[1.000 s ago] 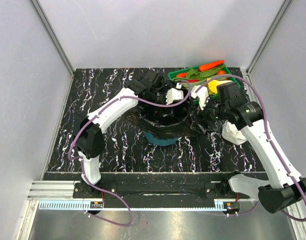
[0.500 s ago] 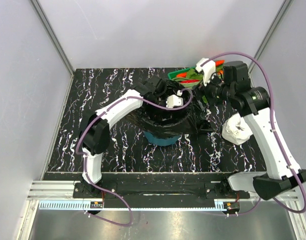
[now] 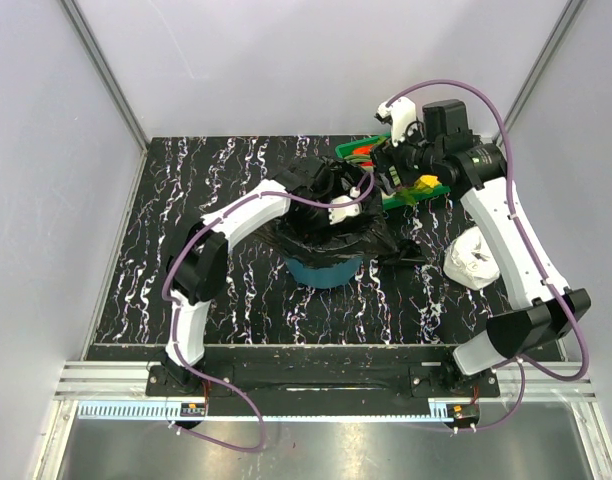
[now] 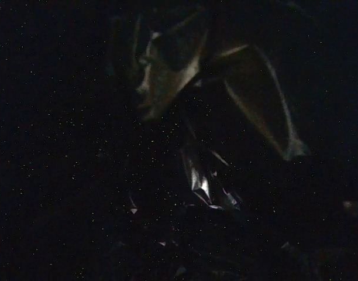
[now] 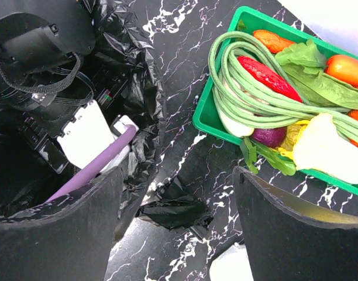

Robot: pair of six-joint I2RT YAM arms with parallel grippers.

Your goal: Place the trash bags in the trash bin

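While your left claw [image 3: 338, 214] sits spread wide deep inside the black trash bag [image 3: 371, 240] lining the teal trash bin [image 3: 321, 274] at the middle of the table [image 3: 226, 290], press it down gently; the empty, open right claw [image 5: 178, 172] can tuck the flap [image 5: 174, 209] at 3 o'clock.

**Black film draped over the upright teal bin**

The trash bin [image 3: 326, 274] stands upright near the middle of the table [image 3: 236, 290]. It is round and teal, and only its lower front wall shows. The trash bags [image 3: 374, 236] are thin, glossy black film, much wrinkled, spread over the bin's rim and hanging down its outside. One crumpled end [image 5: 174, 208] lies on the table at the bin's right. Some film seems to sink inside the bin, but there it is too dark to be sure.
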